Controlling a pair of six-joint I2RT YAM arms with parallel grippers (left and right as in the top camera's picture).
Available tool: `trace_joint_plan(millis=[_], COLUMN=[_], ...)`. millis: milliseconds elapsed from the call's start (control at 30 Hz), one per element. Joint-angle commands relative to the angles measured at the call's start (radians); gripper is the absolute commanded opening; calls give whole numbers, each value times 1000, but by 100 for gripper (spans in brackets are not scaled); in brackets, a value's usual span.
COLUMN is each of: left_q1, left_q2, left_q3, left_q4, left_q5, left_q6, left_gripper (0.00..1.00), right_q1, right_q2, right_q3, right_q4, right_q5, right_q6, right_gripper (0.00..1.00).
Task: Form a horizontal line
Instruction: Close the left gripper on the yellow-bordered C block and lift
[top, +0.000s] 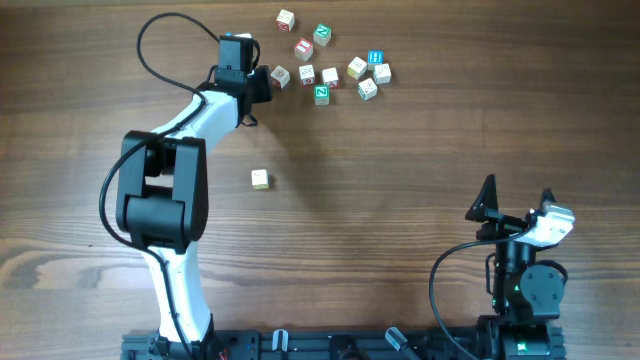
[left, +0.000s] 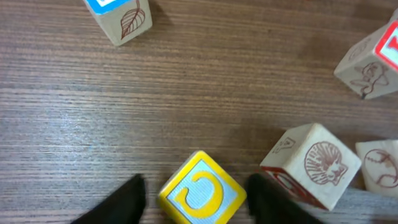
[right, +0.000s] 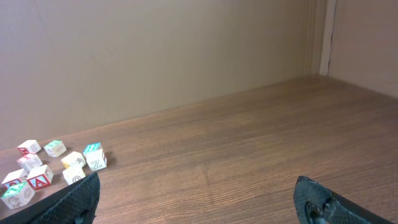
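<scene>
Overhead, the left arm stretches to the far side of the table (top: 420, 160), and the left gripper (top: 268, 80) sits at the edge of a loose cluster of letter cubes (top: 330, 77). The cube nearest its tips is a pale cube (top: 281, 75). In the left wrist view this pale cube (left: 202, 198) shows a yellow C on a light face and lies between the two dark fingers (left: 127, 202). The jaws are partly open around it. A strip of table shows on one side, and the other finger is right against the cube or nearly so, so no firm grip can be seen.

A shell-marked cube (left: 311, 165) sits just beside it, with a leaf-marked, blue-topped cube (left: 121, 18) farther off.

No row of cubes is formed. One yellowish cube (top: 260, 178) lies alone mid-table, well apart from the cluster, which includes two green-faced cubes (top: 322, 34), a red-faced cube (top: 304, 47) and a blue-faced cube (top: 375, 58).

The right gripper (top: 517, 200) is near its base, well apart from every cube. Its fingers (right: 74, 202) are spread wide and hold nothing.
</scene>
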Motion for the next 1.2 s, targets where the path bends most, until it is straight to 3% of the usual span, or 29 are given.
trace_joint_plan(millis=[0, 67, 167, 200, 233, 300, 333, 433, 533, 600, 733, 900, 1033, 1167], left_q1=[2, 3, 3, 3, 3, 3, 3, 3, 3, 3, 3, 3, 8, 8], left_q2=[24, 24, 24, 24, 24, 24, 24, 24, 24, 25, 24, 24, 24, 24], left_q3=[0, 0, 0, 0, 0, 0, 0, 0, -1, -2, -2, -2, -2, -2], left_q4=[-11, -48, -76, -75, -71, -48, -35, -31, -66, -60, -105, -226, -145, -120], left_q5=[7, -26, -45, -45, -45, -45, -45, -45, -87, -87, -114, -158, -209, -209], left_q6=[4, 4, 3, -17, -63, -114, -126, -138, -317, -362, -356, -224, -220, -216], left_gripper=[40, 39, 45, 49, 59, 63, 72, 72, 66, 60, 53, 51, 61, 48], right_q1=[-5, -5, -5, -5, -5, -5, -5, -5, -5, -5, -5, -5, -5, -5], right_q2=[-5, -5, -5, -5, -5, -5, -5, -5, -5, -5, -5, -5, -5, -5], right_q3=[-1, -1, -1, -1, -1, -1, -1, -1, -1, -1, -1, -1, -1, -1], right_q4=[3, 3, 3, 3, 3, 3, 3, 3, 3, 3, 3, 3, 3, 3], right_q5=[6, 6, 6, 6, 6, 6, 6, 6, 6, 6, 6, 6, 6, 6], right_q6=[-12, -12, -12, -12, -13, -12, -12, -12, -13, -12, -12, -12, -13, -12], right_gripper=[100, 100, 100, 100, 100, 100, 99, 100, 100, 100, 100, 100, 99, 100])
